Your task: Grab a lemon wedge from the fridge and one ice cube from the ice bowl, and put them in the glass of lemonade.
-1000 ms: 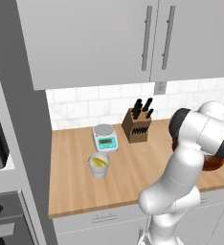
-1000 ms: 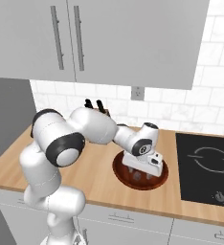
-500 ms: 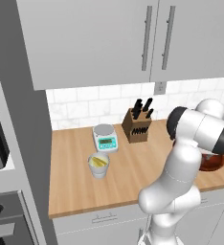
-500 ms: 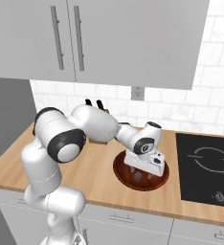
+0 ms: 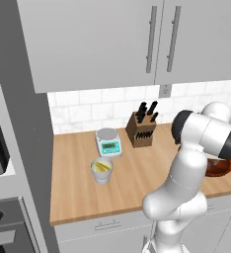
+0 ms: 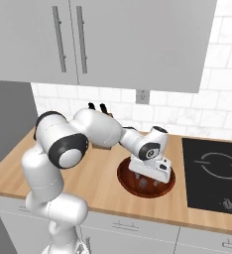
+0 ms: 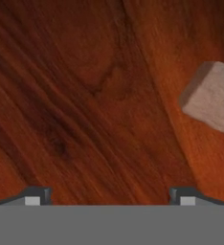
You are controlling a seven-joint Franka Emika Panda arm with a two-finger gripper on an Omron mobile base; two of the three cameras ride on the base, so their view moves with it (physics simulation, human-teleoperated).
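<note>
Inside the ice bowl (image 6: pixel 129 184), the gripper (image 6: pixel 148 184) hangs spread wide and empty, an ice cube (image 7: pixel 210 97) lying ahead, off beyond its right fingertip (image 7: pixel 184 195), untouched.

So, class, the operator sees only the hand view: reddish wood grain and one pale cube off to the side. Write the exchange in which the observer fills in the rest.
Operator: What is this wood under me?
Observer: The inside of the ice bowl, on the counter beside the black cooktop.
Operator: Is my tool down in the bowl?
Observer: Yes, the tool hangs inside it, open, holding nothing.
Operator: Where is the glass of lemonade?
Observer: The glass of lemonade stands further along the counter, in front of the white scale.
</note>
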